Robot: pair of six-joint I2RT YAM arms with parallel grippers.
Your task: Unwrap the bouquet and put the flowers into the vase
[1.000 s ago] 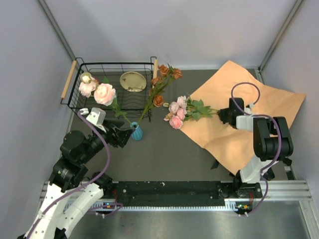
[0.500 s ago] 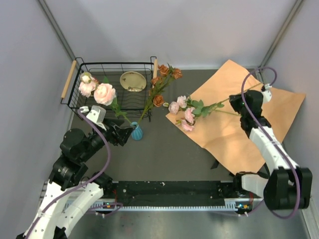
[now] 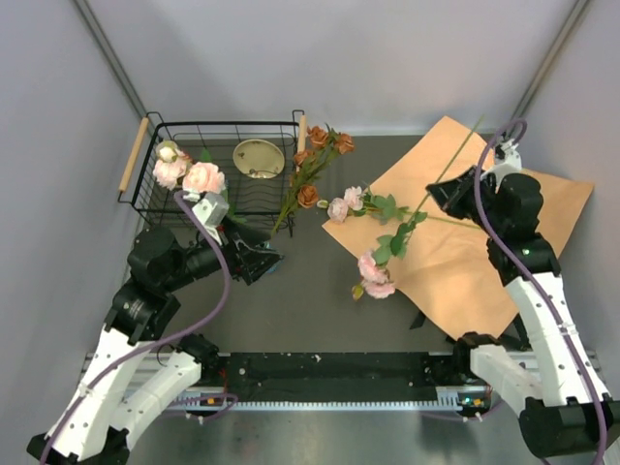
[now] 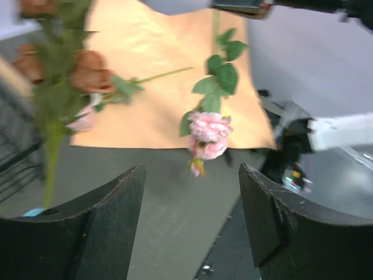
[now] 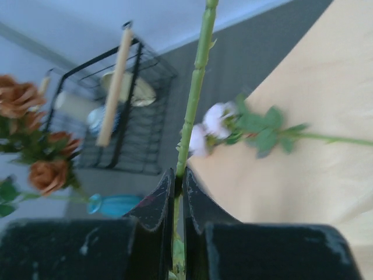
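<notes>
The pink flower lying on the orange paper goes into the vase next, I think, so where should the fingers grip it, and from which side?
Take the bare stem beyond the leaves, away from the blooms, coming straight down with the fingers either side of it. The pink flower lies flat, stem on the paper, so only from above is the thin stem open to a pinch.

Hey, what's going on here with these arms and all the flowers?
Two arms are moving flowers from an unwrapped bouquet into a vase. The right tool grips a pink flower by its stem, up in the air. The left tool is open near the vase, which already holds peonies and rust roses. Another pink stem lies at the edge of the flat orange paper.
</notes>
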